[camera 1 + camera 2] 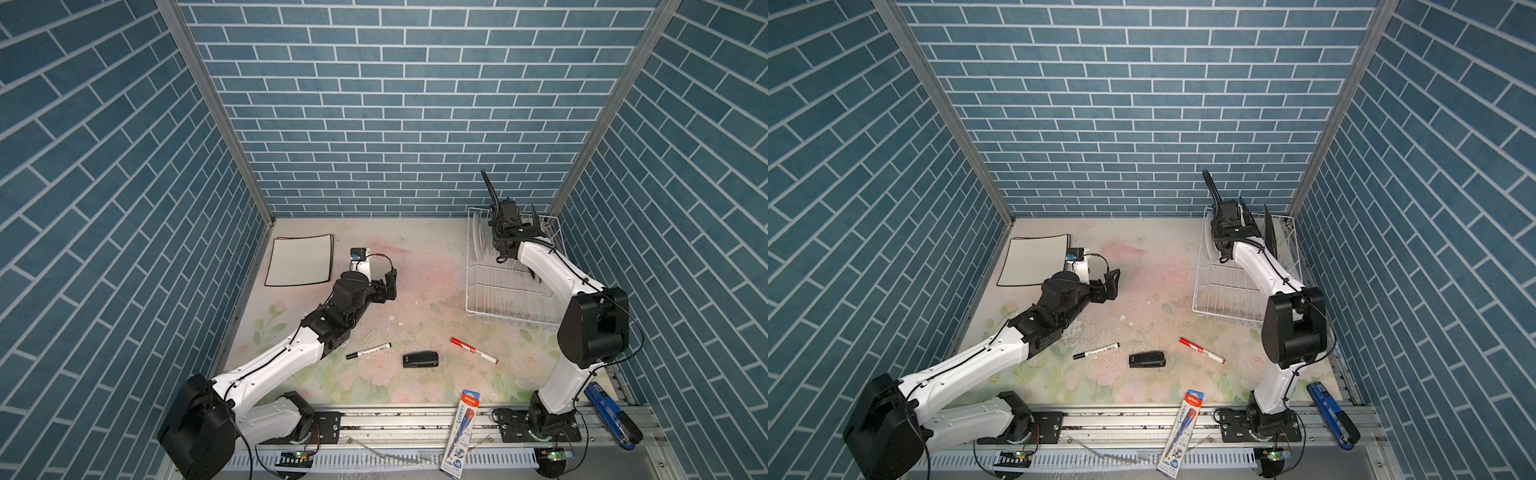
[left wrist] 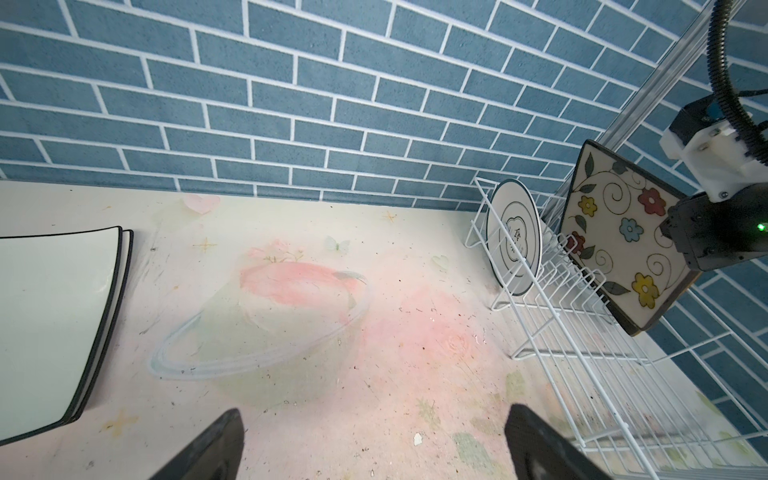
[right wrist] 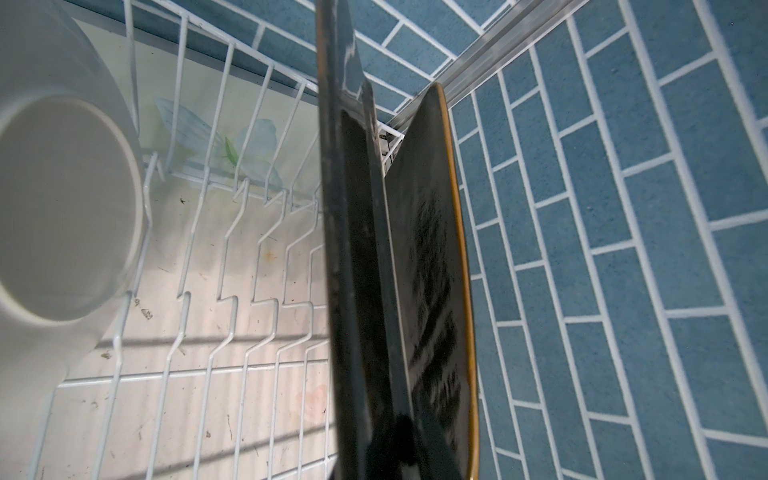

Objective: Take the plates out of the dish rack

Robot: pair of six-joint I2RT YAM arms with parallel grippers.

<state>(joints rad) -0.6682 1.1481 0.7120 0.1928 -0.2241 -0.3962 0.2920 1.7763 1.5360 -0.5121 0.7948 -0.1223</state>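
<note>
Two end effectors: right end effector [image 3: 386, 440] clamps flower-patterned plate [image 2: 623, 232] over dish rack [image 1: 498, 291], right of frame; left end effector [image 2: 374, 449] wide, well apart.

White wire dish rack [image 2: 552, 320], glossy glazed flower-patterned plate [image 2: 619, 232]

The left arm stretches low and forward from its base, wrist bent, its hand [image 1: 388, 284] empty with fingers [image 2: 208, 446] spread wide apart. The right arm rises steeply from its base, elbow high, forearm angled forward and down; its hand [image 3: 399, 449] is pinched tight on the edge of a flower-patterned plate [image 2: 623, 237].
</note>
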